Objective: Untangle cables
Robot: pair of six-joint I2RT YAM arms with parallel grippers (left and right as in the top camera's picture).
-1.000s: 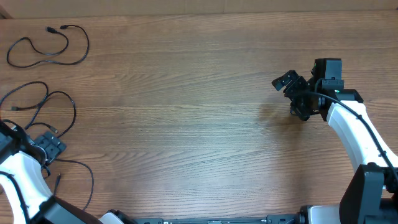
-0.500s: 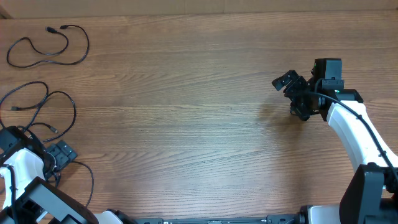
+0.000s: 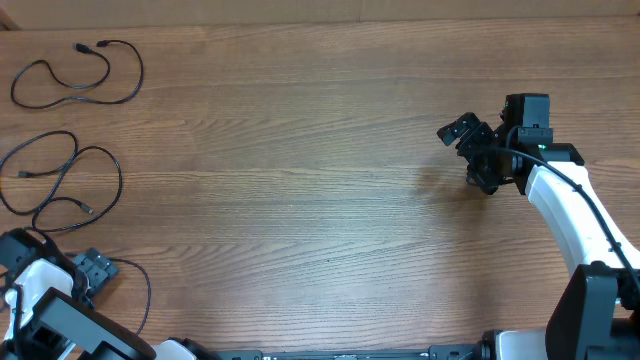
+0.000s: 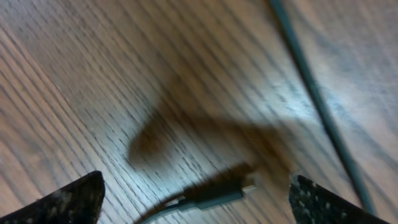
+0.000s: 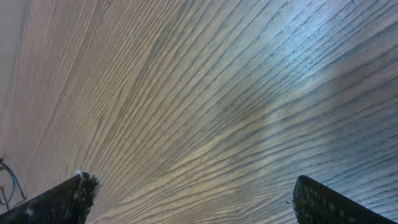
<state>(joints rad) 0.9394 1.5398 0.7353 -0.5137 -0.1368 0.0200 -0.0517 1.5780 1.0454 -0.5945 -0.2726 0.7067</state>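
Three thin black cables lie apart at the table's left. One loop (image 3: 80, 78) is at the far left corner. A second, double loop (image 3: 70, 180) lies below it. A third cable (image 3: 146, 290) curves along the front left, beside my left gripper (image 3: 92, 270). In the left wrist view the left gripper (image 4: 196, 208) is open and low over the wood. A small plug (image 4: 214, 198) lies between its fingers, untouched, and another cable run (image 4: 317, 99) crosses at the upper right. My right gripper (image 3: 462, 130) is open and empty over bare wood (image 5: 199, 124), far from the cables.
The wooden table (image 3: 320, 200) fills the view. The left arm's white link (image 3: 40, 290) sits at the front left edge. The right arm (image 3: 560, 200) reaches in from the front right. A bit of wire (image 5: 5, 180) shows at the right wrist view's left edge.
My left gripper has drawn back toward the front left edge, away from the double loop, which stays on the table. The right arm has not moved.
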